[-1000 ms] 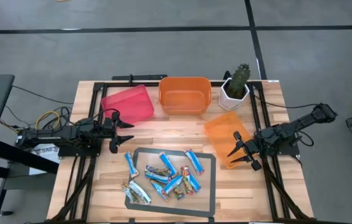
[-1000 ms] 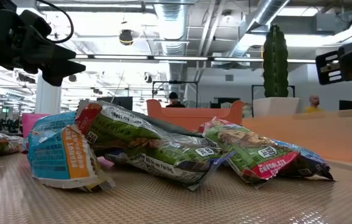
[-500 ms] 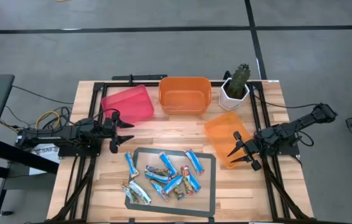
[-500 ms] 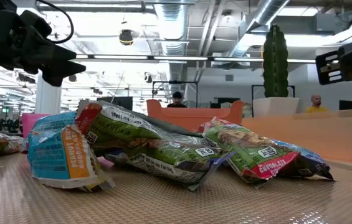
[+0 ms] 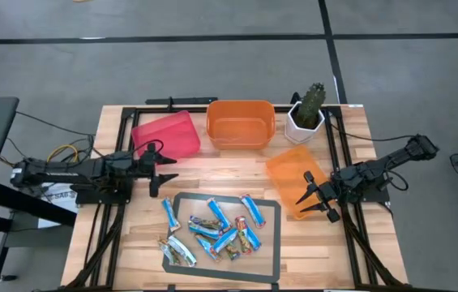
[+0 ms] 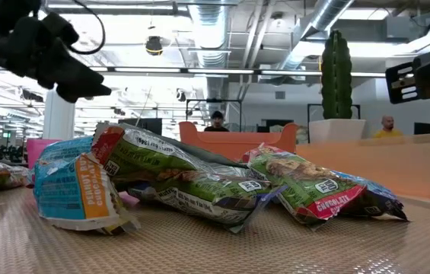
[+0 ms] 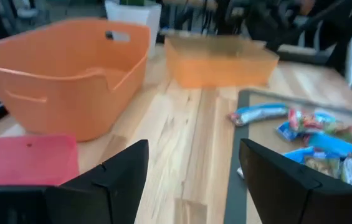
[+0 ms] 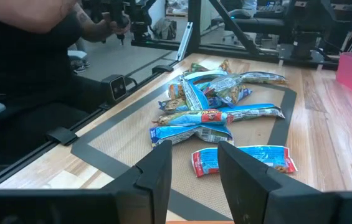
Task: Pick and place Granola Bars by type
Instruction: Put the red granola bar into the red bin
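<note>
Two dark, near-black jointed arms — left arm (image 5: 74,174), right arm (image 5: 378,172) — slender segments. Each ends in two flat, tapered black fingers (image 7: 110,180). Left base: yellow cables (image 5: 65,154), small white label — text unreadable.

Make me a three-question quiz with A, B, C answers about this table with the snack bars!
1. Where do the granola bars lie?
A. in the red bin
B. on the dark-edged tan mat
C. beside the cactus

2. How many bins are on the table?
A. one
B. five
C. three

3. What is in the left gripper?
A. nothing
B. a blue bar
C. the cactus

Answers: 1 B, the bars sit piled on the dark-edged tan mat. 2 C, there is a red bin, an orange tub and a flat orange bin. 3 A, its fingers stand apart with only table between them.
</note>
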Available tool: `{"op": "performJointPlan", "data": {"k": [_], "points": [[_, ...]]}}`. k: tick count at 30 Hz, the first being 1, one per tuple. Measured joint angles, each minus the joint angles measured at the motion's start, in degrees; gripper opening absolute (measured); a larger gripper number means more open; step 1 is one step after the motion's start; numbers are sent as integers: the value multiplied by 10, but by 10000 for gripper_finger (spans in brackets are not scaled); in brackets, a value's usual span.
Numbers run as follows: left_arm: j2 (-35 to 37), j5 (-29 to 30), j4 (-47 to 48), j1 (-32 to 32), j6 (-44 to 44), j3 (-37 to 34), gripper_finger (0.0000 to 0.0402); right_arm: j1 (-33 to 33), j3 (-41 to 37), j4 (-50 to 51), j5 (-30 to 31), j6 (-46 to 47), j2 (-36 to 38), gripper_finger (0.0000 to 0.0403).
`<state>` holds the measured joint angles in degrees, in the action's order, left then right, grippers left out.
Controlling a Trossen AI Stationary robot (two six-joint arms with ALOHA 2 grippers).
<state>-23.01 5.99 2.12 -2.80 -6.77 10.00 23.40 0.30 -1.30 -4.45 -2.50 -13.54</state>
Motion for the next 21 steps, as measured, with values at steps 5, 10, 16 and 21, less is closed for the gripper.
{"op": "performJointPlan", "data": {"k": [5, 10, 16, 21], "points": [[-122, 15, 12, 40, 12, 77, 242, 0, 0, 0, 0, 0, 0, 123], [-246, 24, 16, 99, 46, 154, 242, 0, 0, 0, 0, 0, 0, 123], [-368, 57, 15, 183, 107, 228, 242, 0, 0, 0, 0, 0, 0, 123], [-446, 91, 14, 247, 139, 270, 242, 0, 0, 0, 0, 0, 0, 123]]}}
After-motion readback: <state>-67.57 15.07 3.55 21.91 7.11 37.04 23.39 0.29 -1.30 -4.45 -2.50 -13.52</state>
